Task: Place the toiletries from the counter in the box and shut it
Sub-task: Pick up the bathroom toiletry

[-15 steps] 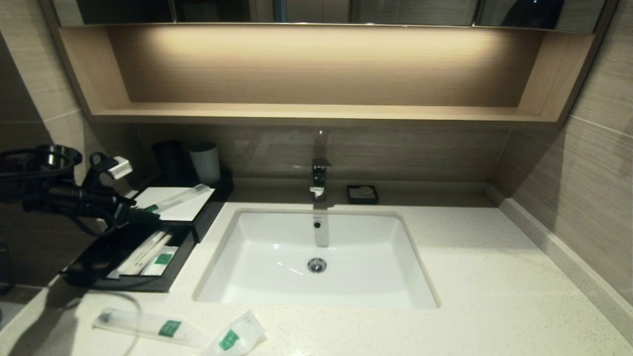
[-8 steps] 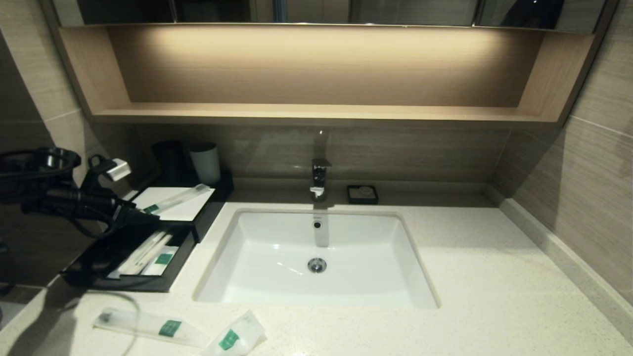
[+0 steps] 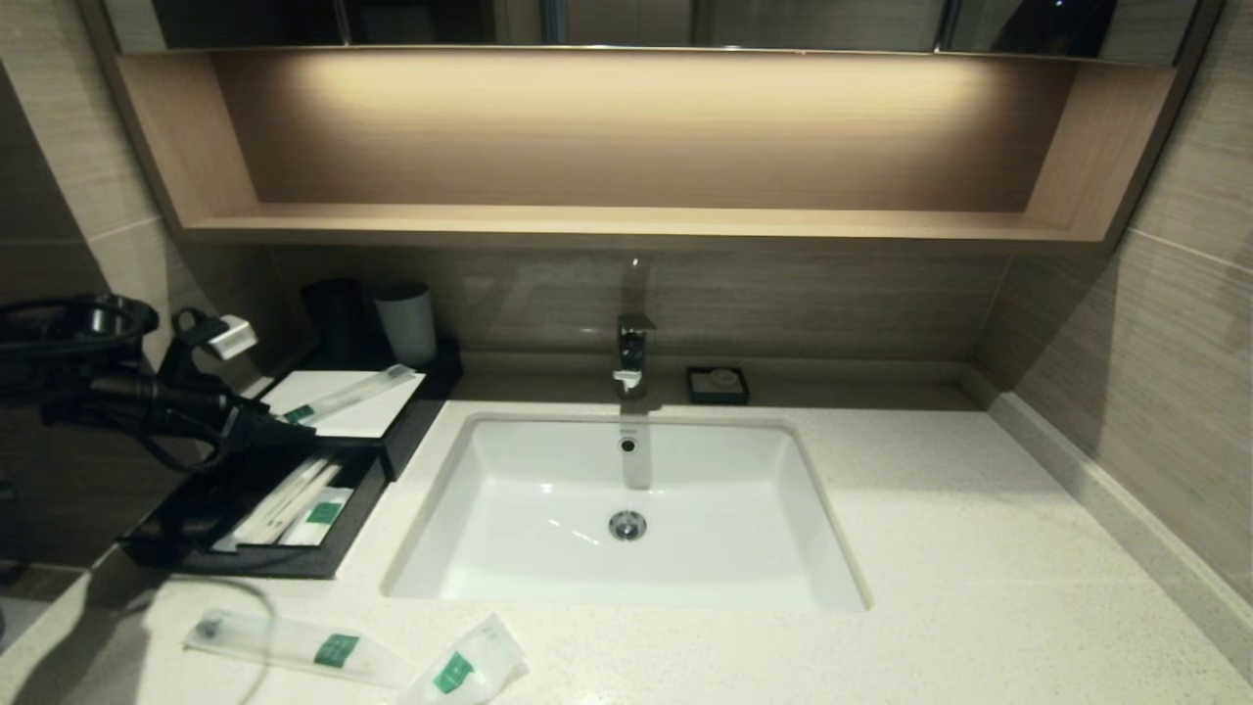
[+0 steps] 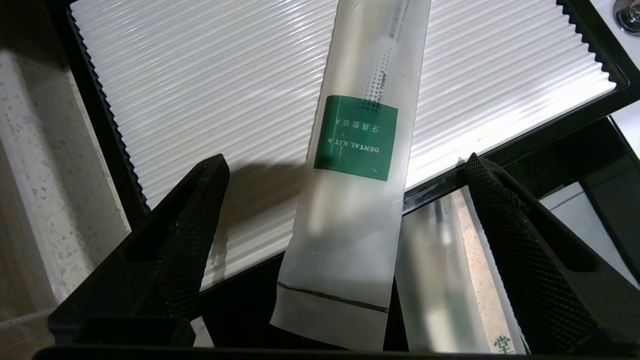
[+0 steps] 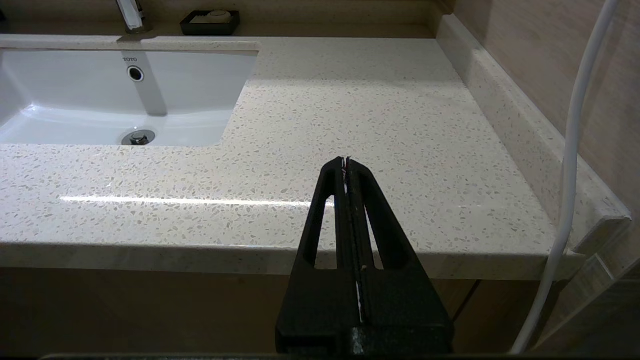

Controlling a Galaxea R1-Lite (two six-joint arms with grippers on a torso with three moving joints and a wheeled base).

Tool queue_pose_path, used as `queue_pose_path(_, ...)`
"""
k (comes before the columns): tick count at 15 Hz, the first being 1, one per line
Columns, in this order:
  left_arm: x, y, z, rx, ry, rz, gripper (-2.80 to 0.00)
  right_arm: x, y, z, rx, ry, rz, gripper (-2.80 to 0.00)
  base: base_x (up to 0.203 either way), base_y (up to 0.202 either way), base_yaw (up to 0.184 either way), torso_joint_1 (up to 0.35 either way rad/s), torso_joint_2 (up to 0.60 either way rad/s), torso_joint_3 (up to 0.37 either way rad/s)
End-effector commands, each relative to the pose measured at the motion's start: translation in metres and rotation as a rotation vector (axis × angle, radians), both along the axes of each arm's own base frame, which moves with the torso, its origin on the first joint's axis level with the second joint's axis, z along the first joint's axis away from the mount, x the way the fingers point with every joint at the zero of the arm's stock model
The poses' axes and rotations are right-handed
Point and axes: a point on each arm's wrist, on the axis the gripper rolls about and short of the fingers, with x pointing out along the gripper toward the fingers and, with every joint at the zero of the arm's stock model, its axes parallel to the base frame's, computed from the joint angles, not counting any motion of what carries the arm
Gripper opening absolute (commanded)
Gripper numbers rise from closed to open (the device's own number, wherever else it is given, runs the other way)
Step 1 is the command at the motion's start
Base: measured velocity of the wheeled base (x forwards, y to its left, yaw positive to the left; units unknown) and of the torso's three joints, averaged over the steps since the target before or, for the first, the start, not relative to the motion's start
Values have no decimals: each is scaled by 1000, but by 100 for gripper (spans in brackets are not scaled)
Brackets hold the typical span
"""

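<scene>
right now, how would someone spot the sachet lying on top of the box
Left of the sink stands a black box with a white ribbed top. One long frosted sachet lies slanted across that top, between the left tool's open fingers; the other loose sachets lie on the counter's front edge.

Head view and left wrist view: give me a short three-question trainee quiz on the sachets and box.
1. True or false: the fingers of the left gripper are shut on the dental kit sachet.
2. How many sachets lie on the counter itself? A one, B two, C three.
3. Fill in: the box has its drawer standing ___.
Key: 1 false, open either side of it; 2 B; 3 open.
</scene>
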Motion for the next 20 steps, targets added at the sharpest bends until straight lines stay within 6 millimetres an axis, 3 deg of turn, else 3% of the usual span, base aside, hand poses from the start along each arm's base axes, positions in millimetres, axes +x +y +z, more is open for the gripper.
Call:
queue_pose_path(1, 0, 0, 0, -3, -4, -5, 0, 0, 0, 0, 0, 1, 0, -280, 0, 0, 0, 0, 0, 0)
queue_pose_path(6, 0, 1, 2, -19, -6, 0, 0, 0, 0, 0, 0, 3, 0, -280, 0, 0, 0, 0, 0, 0)
queue_pose_path(7, 0, 1, 3, -21, -7, 0, -280, 0, 0, 0, 0, 2, 0, -280, 0, 0, 0, 0, 0, 0)
queue_pose_path(20, -4, 8, 10, -16, -23, 18, -280, 0, 0, 0, 0, 3, 0, -280, 0, 0, 0, 0, 0, 0)
